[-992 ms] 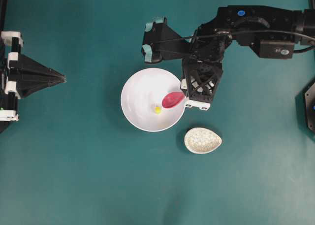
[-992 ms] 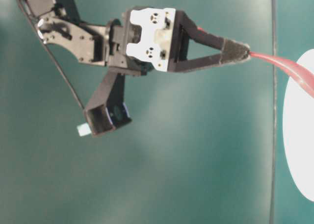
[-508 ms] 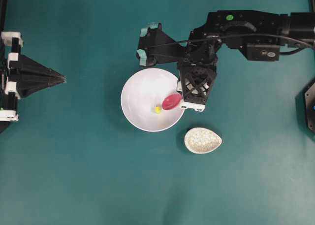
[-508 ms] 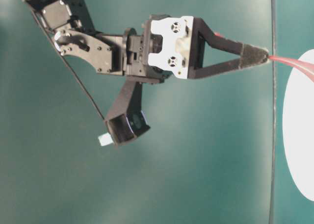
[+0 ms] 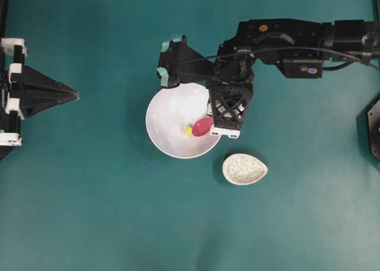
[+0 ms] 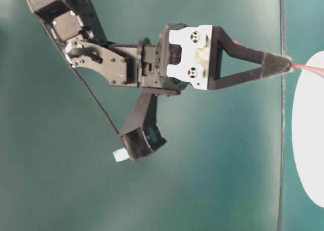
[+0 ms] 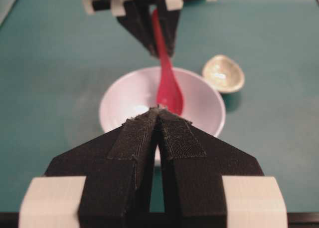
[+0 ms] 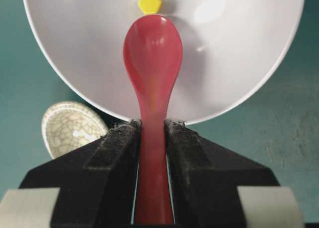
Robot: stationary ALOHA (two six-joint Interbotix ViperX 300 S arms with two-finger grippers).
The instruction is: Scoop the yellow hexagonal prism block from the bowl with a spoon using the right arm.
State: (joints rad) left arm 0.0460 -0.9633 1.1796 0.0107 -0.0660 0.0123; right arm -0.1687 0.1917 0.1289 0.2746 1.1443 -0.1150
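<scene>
The yellow hexagonal prism block (image 5: 188, 130) lies near the middle of the white bowl (image 5: 168, 108). My right gripper (image 5: 214, 121) hangs over the bowl's right rim, shut on the handle of the pink-red spoon (image 5: 202, 126). In the right wrist view the spoon (image 8: 152, 53) runs out from between the fingers (image 8: 117, 143). Its scoop tip sits right against the block (image 8: 149, 2); I cannot tell whether they touch. At the far left my left gripper (image 5: 76, 94) points toward the bowl. It is shut and holds nothing.
A small speckled egg-shaped dish (image 5: 244, 169) sits on the teal table just below and right of the bowl. The right arm's camera bracket (image 5: 172, 60) juts out above the bowl's top rim. A black fixture (image 5: 374, 126) stands at the right edge.
My right gripper has carried the spoon leftward, deeper into the bowl, bringing the scoop from a short gap away up to the yellow block. The left arm has not moved.
</scene>
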